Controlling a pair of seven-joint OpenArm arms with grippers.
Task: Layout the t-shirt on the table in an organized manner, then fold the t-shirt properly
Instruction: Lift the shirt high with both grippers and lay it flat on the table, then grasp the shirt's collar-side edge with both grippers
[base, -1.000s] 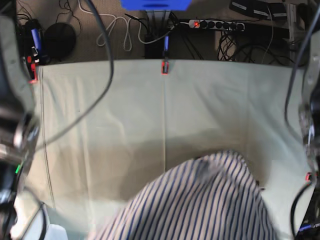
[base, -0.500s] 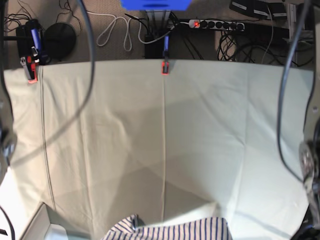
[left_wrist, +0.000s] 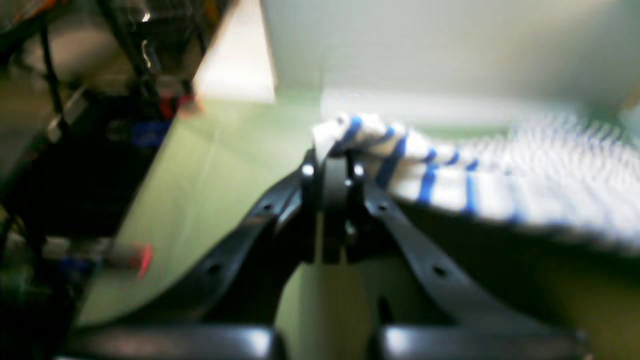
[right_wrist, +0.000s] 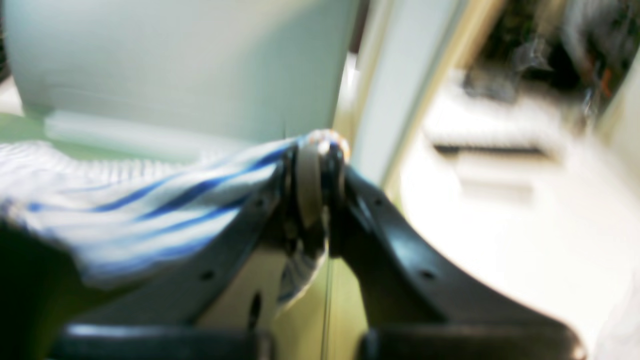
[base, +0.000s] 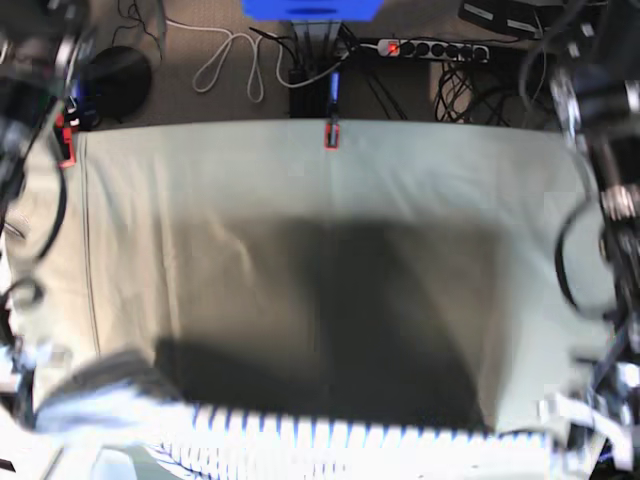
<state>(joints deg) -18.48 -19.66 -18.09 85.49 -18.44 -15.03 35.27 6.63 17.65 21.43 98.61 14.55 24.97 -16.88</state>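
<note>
The white t-shirt (base: 330, 440) with blue stripes is stretched wide along the near edge of the table (base: 250, 200), lifted and casting a large shadow on the cloth. In the left wrist view my left gripper (left_wrist: 330, 165) is shut on a bunched edge of the t-shirt (left_wrist: 450, 175), which runs off to the right. In the right wrist view my right gripper (right_wrist: 315, 150) is shut on another edge of the t-shirt (right_wrist: 125, 215), which runs off to the left. All views are blurred by motion.
Red clamps sit at the table's far edge (base: 330, 135) and far left corner (base: 66, 150). Cables and a power strip (base: 430, 48) lie on the floor behind the table. Arm cabling hangs at both sides of the base view.
The shirt went from a raised bunch at the lower middle, down near the bottom edge, to a wide strip stretched across the near edge. A big shadow now covers the table's middle.
</note>
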